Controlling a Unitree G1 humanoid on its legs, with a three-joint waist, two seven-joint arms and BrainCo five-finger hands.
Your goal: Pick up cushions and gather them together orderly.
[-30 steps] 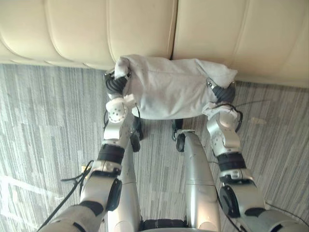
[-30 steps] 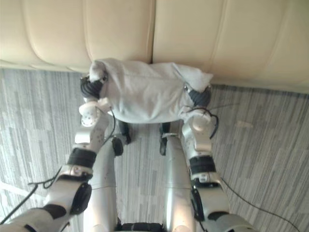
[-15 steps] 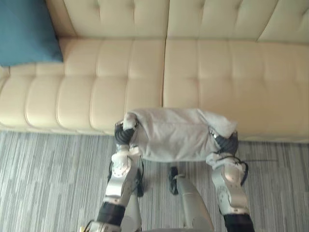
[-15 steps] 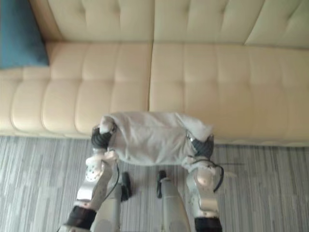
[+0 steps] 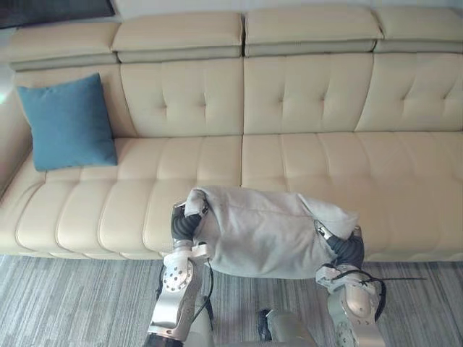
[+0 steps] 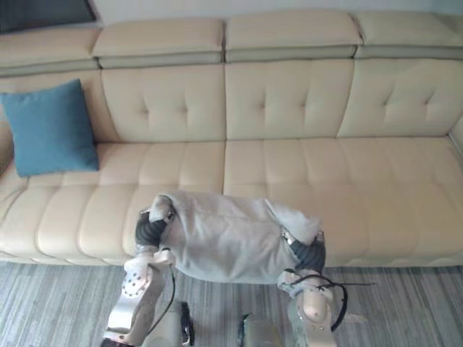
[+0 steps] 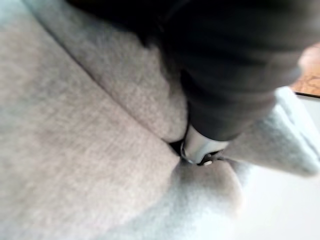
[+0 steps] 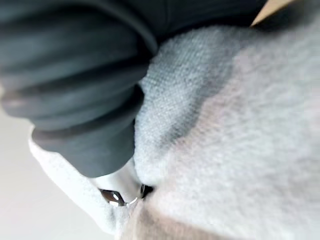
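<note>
Grey cushion: you hold it up between both hands, one at each short end. It hangs in front of the seat edge of the sofa, well apart from the blue cushion.
Left hand: it is sunk into the cloth at the left end. It is curled nearly shut.
Right hand: it is buried in the right end in the same way, and mostly curled.
Weight: probably light, since it sags only a little in the middle.
Softness: very soft; the filling gives way and the cloth folds around each hand.
Where to hold: take the two opposite ends. I think one corner alone would let it droop and swing.
Cloth: grey, matte and woven, a little rough, so likely not slippery.
Blue cushion: square and plump, it leans upright on the backrest at the sofa's left end.
Sofa: cream and smooth like leather, with button tufts. A cushion may slide on it.
</note>
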